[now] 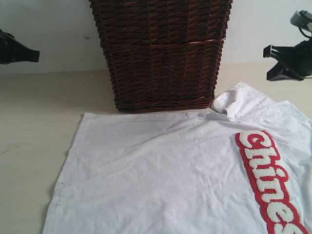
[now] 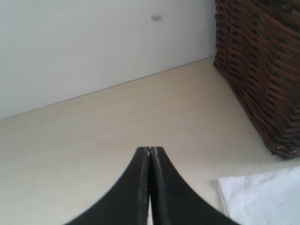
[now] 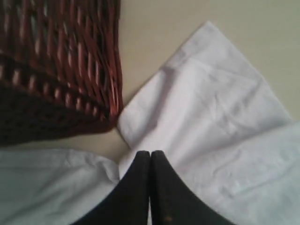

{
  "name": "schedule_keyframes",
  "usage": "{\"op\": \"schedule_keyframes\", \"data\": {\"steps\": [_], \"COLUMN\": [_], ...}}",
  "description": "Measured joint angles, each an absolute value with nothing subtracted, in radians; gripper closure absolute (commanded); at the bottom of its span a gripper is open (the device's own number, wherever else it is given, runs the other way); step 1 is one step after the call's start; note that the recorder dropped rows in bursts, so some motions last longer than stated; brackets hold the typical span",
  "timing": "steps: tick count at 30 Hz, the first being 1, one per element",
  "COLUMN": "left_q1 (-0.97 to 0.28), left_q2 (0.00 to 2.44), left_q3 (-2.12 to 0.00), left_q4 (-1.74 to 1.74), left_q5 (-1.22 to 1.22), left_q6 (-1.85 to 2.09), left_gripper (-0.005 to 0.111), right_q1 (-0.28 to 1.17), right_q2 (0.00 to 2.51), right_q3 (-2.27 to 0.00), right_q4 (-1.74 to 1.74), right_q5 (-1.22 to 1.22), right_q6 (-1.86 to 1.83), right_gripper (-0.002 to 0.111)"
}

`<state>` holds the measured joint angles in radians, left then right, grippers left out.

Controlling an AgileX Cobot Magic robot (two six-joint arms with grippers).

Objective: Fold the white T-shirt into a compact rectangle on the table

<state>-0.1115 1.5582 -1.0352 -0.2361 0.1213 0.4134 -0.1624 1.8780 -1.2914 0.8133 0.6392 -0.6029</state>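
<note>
Locate white T-shirt (image 1: pixel 170 170) spread flat on table (image 1: pixel 29 112), in front of wicker basket (image 1: pixel 161 53), one sleeve (image 1: pixel 239 100) beside its base. Note left gripper (image 2: pixel 150 150) jaws pressed together, empty, over table; right gripper (image 3: pixel 150 152) likewise, above sleeve.

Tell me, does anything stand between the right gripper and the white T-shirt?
Nothing visible does. The shut right gripper faces a sleeve of the white T-shirt; the dark wicker basket stands aside.

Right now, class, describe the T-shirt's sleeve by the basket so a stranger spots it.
Find the dark wicker basket on the table. The white T-shirt lies spread before it, and the sleeve juts out beside the basket's right corner in the exterior view: a plain flap, unlike the red lettered patch.
</note>
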Motion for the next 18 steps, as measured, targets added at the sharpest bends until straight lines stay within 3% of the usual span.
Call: {"op": "schedule_keyframes", "data": {"steps": [8,18], "left_q1": [-0.112,-0.088], "left_q2": [1.560,1.560], "left_q3": [-1.053,-1.088], "left_q4": [-0.236,-0.236], "left_q5": [0.100,0.110], "left_q6": [0.419,0.421], "left_gripper": [0.107,0.107], "right_q1": [-0.052,0.082], "right_q2": [1.944,2.175], "right_q3": [-1.355,-1.657], "right_q4": [1.048,1.064], "right_q5": [0.470,0.529], "right_q6": [-0.753,-0.685], "right_gripper": [0.108,0.108]}}
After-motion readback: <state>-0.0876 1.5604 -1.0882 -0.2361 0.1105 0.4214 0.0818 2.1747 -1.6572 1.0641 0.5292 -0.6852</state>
